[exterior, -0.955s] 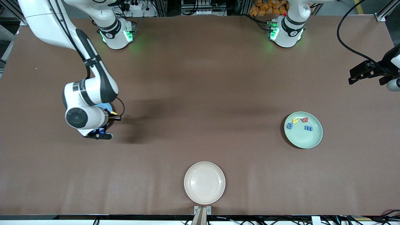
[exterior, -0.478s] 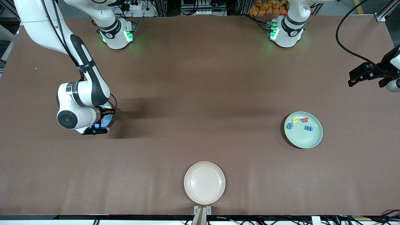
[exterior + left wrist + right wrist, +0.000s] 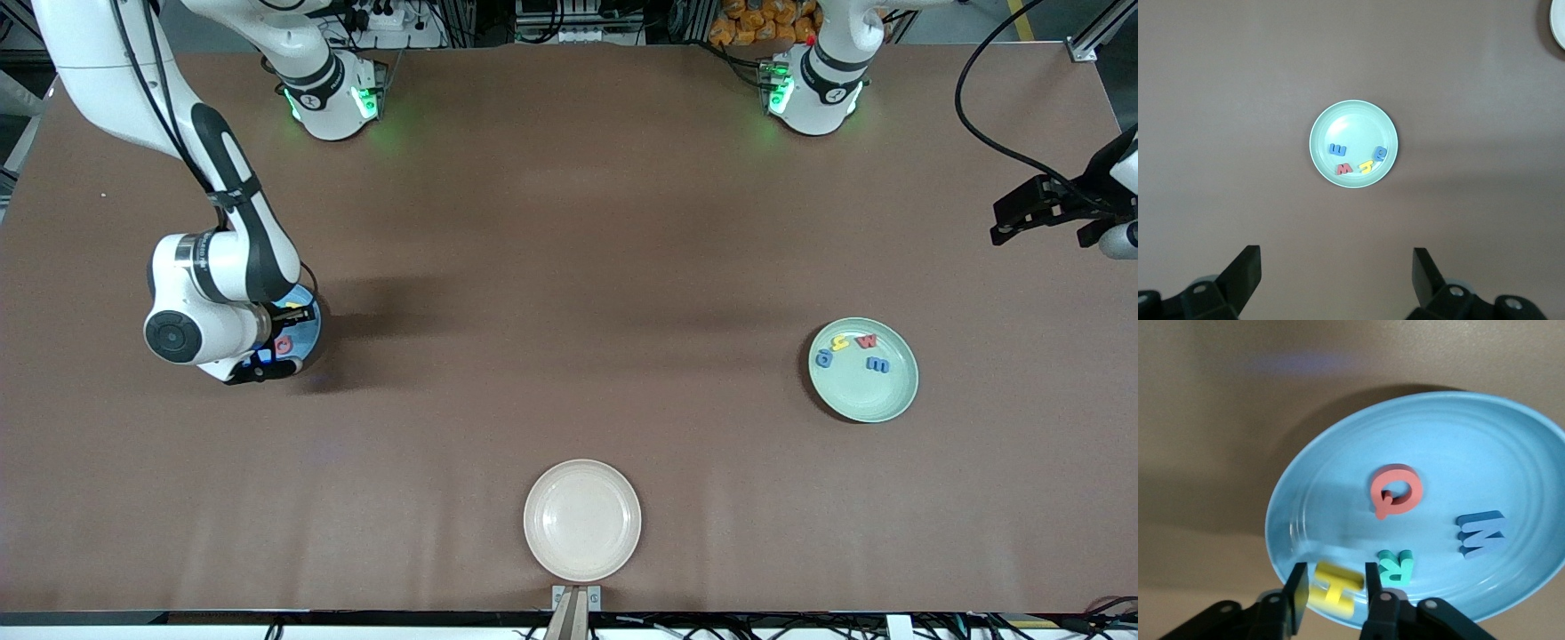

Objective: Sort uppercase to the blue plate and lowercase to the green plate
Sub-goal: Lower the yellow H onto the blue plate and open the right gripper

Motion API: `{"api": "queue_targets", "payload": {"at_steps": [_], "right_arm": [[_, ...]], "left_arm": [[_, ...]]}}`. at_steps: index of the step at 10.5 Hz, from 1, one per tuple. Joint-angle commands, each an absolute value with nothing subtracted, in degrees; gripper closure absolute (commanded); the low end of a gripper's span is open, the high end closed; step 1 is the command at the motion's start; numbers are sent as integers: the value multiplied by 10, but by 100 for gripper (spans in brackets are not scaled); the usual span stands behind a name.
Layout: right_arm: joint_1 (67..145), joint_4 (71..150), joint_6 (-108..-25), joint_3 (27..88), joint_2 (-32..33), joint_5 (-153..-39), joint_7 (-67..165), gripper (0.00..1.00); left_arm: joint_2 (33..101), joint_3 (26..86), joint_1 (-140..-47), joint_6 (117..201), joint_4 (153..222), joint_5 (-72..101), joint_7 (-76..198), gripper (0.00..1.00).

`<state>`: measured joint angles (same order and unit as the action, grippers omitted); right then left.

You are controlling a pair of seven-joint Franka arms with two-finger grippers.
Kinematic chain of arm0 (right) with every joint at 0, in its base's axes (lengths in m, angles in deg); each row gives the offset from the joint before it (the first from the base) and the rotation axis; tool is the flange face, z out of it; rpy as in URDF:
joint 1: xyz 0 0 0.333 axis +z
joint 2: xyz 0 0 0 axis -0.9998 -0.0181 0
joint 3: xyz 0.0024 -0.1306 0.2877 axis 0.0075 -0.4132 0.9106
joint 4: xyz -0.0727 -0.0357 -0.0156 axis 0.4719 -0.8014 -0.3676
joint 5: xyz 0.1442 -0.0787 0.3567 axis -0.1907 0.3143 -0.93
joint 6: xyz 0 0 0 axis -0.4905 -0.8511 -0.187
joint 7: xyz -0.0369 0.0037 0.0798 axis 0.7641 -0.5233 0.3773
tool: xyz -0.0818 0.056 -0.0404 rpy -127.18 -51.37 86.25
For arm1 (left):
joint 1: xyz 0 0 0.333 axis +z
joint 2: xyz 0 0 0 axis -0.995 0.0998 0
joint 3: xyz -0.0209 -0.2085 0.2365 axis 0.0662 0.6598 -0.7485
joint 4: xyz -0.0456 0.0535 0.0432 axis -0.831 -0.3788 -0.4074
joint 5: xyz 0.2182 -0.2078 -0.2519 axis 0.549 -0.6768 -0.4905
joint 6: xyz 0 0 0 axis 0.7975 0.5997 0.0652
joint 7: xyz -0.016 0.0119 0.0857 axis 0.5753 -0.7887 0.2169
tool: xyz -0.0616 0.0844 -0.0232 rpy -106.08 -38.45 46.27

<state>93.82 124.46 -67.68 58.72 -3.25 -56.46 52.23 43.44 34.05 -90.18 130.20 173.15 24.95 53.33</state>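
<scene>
The right gripper point(image 3: 1333, 593) hangs low over the blue plate point(image 3: 1511, 460), jaws slightly parted around the yellow H point(image 3: 1333, 588); whether it still grips is unclear. The Q point(image 3: 1397, 490), W point(image 3: 1481, 532) and R point(image 3: 1395, 565) lie in that plate. The left gripper point(image 3: 1337, 280) waits wide open and empty, high above the green plate point(image 3: 1353, 113) with its four small letters point(image 3: 1357, 159) clustered toward six o'clock in the left wrist view.

Glossy blue plate point(image 3: 1458, 453); matt, seemingly foam letters point(image 3: 1397, 491).

The right tool point(image 3: 1333, 595) sits low over the blue plate point(image 3: 1511, 447), its fingers either side of the yellow H point(image 3: 1335, 587), with the teal-green R point(image 3: 1395, 567) just beside. The red Q point(image 3: 1397, 491) and blue W point(image 3: 1480, 532) crowd the plate's middle. Bare worktop point(image 3: 551, 293) lies wide open between this and the green plate point(image 3: 893, 400).
</scene>
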Motion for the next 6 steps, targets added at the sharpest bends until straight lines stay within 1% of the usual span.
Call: {"api": "queue_targets", "payload": {"at_steps": [1,2,4,6], "right_arm": [[936,1250,-681,587,-27,-575,535,26],[936,1248,-679,588,-27,-575,535,22],[937,1234,-677,588,-22,-575,530,22],[938,1219,-677,587,-4,-574,526,21]], "left_arm": [[415,352,-902,1309,1750,260,546,0],[415,360,-901,1309,1747,260,564,0],[415,361,-901,1307,1747,260,571,0],[414,361,-901,1304,1747,260,571,0]]}}
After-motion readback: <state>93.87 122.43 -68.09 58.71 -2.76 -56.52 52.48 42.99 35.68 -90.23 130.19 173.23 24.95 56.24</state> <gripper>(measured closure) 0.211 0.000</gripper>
